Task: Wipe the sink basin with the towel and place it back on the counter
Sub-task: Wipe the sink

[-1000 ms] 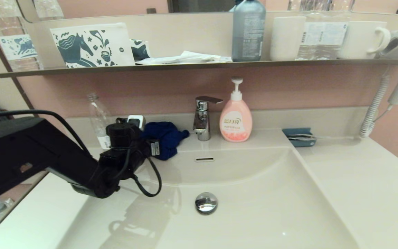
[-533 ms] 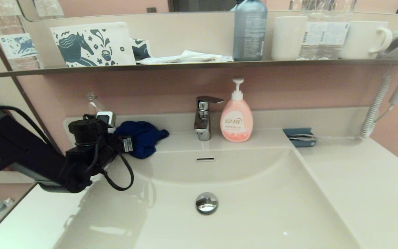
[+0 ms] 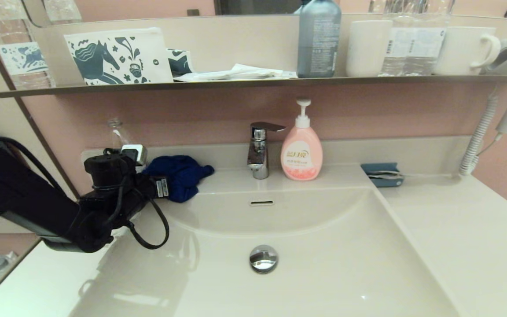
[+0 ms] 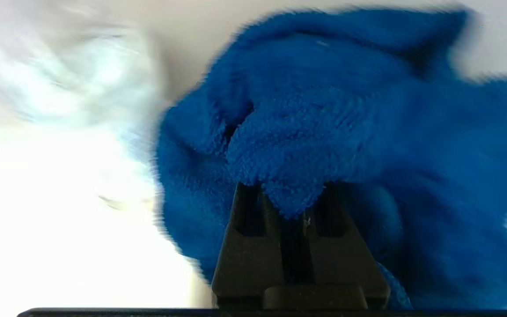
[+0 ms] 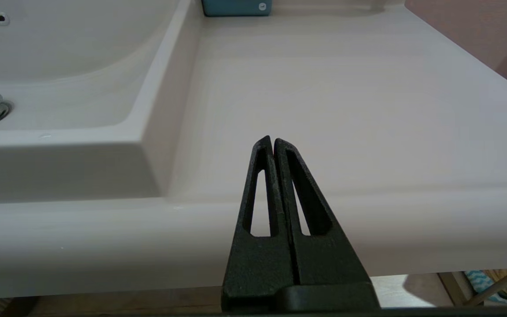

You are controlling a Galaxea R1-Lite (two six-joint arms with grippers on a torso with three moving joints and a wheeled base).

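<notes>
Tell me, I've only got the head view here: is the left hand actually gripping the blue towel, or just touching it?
Observer: Gripping. The left wrist view shows the left hand shut on a fold of the towel.
Operator: And the right hand? It's not in my view at all.
Observer: The right hand is shut and empty, by the front edge of the counter, to the right of the sink basin.
</notes>
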